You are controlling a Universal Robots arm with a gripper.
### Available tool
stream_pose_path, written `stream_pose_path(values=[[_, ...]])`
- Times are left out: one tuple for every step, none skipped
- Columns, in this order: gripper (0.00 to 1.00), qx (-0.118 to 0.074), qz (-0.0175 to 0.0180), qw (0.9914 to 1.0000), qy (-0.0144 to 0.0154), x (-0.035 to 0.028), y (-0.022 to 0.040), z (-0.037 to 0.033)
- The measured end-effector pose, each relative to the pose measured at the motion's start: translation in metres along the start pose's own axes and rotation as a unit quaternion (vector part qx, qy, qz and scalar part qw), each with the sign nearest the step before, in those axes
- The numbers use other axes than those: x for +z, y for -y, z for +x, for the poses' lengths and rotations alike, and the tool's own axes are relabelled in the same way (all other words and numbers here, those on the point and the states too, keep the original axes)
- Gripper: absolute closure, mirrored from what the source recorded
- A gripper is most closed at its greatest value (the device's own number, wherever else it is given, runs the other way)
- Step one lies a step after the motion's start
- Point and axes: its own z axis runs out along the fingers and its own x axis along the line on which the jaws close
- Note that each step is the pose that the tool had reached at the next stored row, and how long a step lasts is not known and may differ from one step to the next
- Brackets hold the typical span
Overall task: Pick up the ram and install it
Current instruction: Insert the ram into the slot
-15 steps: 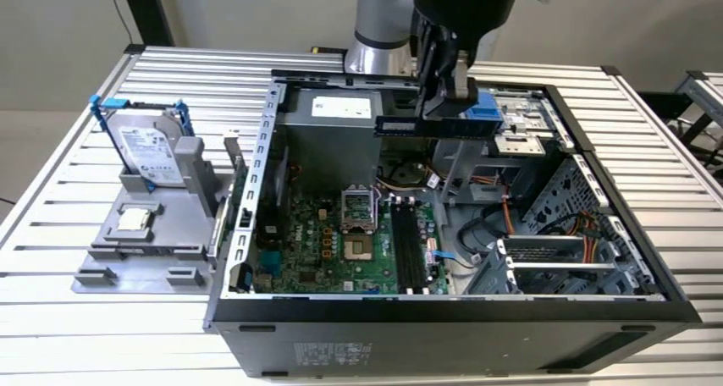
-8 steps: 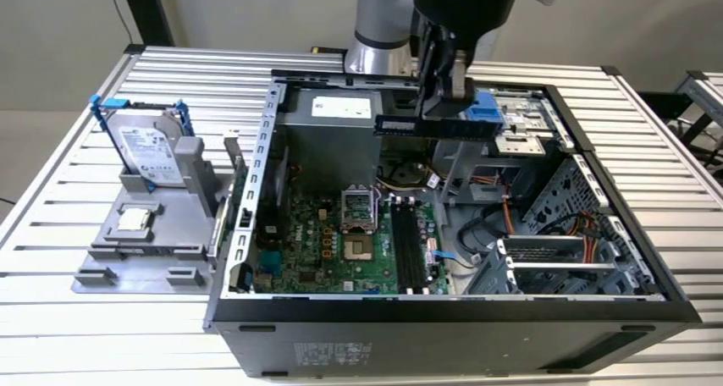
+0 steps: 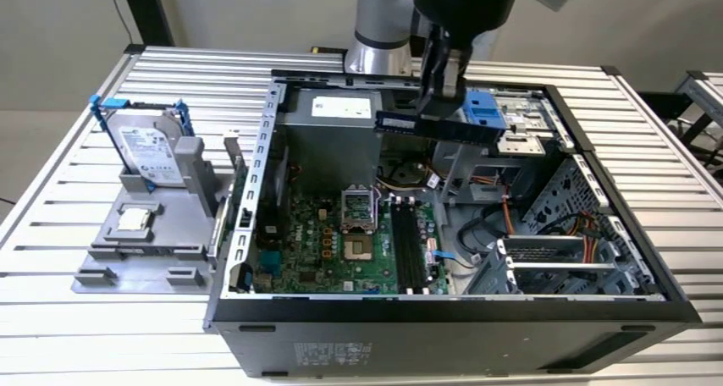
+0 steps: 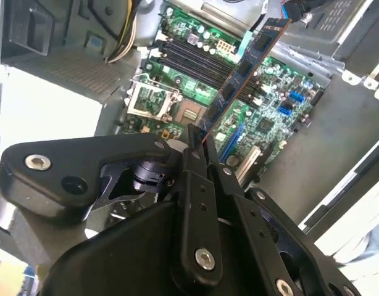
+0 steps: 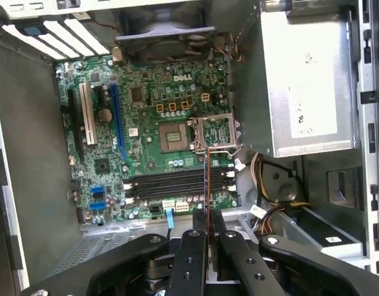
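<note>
Slatted metal table (image 3: pixel 113 335), open steel case (image 3: pixel 452 327); black gripper (image 3: pixel 438 107) clamped on thin flat ram (image 3: pixel 475 132) above.

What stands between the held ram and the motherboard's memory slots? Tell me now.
Nothing visible. The gripper holds the ram in open air above the case; the empty memory slots lie uncovered below, with the cables off to one side.
</note>
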Motion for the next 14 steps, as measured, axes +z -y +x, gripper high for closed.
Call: stream_pose_path(values=[[1.00,0.008,0.0002,0.99997,0.0001,0.0000,0.0000,0.0000],[1.00,0.016,0.0004,0.99987,0.0003,0.0000,0.0000,0.0000],[1.00,0.025,0.0007,0.99969,0.0004,0.0000,0.0000,0.0000],[1.00,0.033,0.0009,0.99946,0.0006,0.0000,0.0000,0.0000],[1.00,0.041,0.0011,0.99915,0.0007,0.0000,0.0000,0.0000],[1.00,0.049,0.0013,0.99877,0.0008,0.0000,0.0000,0.0000],[1.00,0.058,0.0016,0.99834,0.0009,0.0000,0.0000,0.0000],[1.00,0.063,0.0017,0.99799,0.0011,0.0000,0.0000,0.0000],[1.00,0.069,0.0019,0.99763,0.0012,0.0000,0.0000,0.0000],[1.00,0.073,0.0020,0.99730,0.0012,0.0000,0.0000,0.0000],[1.00,0.076,0.0021,0.99708,0.0013,0.0000,0.0000,0.0000],[1.00,0.077,0.0021,0.99704,0.0013,0.0000,0.0000,0.0000],[1.00,0.077,0.0021,0.99703,0.0013,0.0000,0.0000,0.0000],[1.00,0.077,0.0021,0.99702,0.0013,0.0000,0.0000,0.0000]])
